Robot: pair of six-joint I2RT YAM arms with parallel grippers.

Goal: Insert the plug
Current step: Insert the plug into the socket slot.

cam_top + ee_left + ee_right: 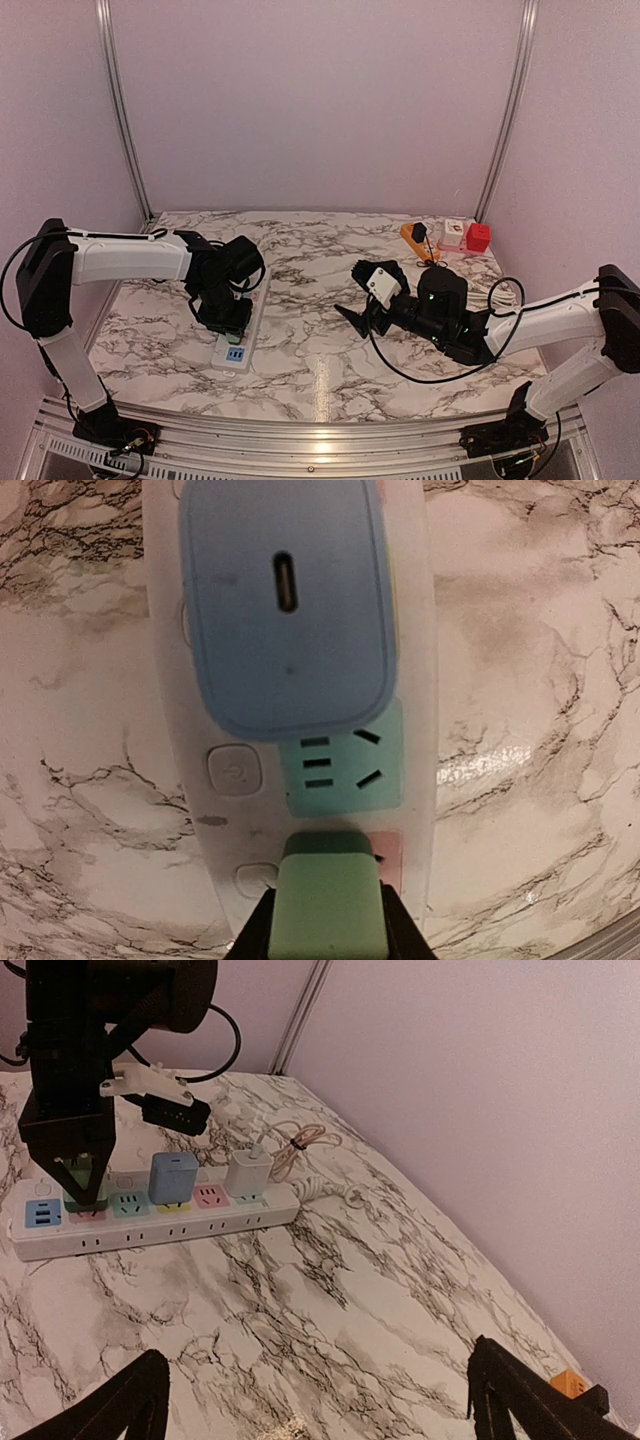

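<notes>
A white power strip (pixel 240 335) with coloured sockets lies left of centre on the marble table. My left gripper (pixel 328 932) is shut on a green plug (pixel 328 880), pointing straight down. The plug stands over the pink socket (pixel 392 858) near the strip's end, and its prongs are hidden. In the right wrist view the green plug (pixel 85 1182) meets the power strip (pixel 150 1228) under the left gripper (pixel 72 1155). My right gripper (pixel 362 296) hovers open at mid table, apart from the strip, with nothing between its fingers (pixel 130 1405).
A blue charger (pixel 285 600) fills the slot beyond the free teal socket (pixel 345 770). A white charger (pixel 247 1174) with a coiled cable (pixel 300 1148) sits further along. An orange item (pixel 415 238), a white box (pixel 453 234) and a red block (pixel 478 237) stand back right.
</notes>
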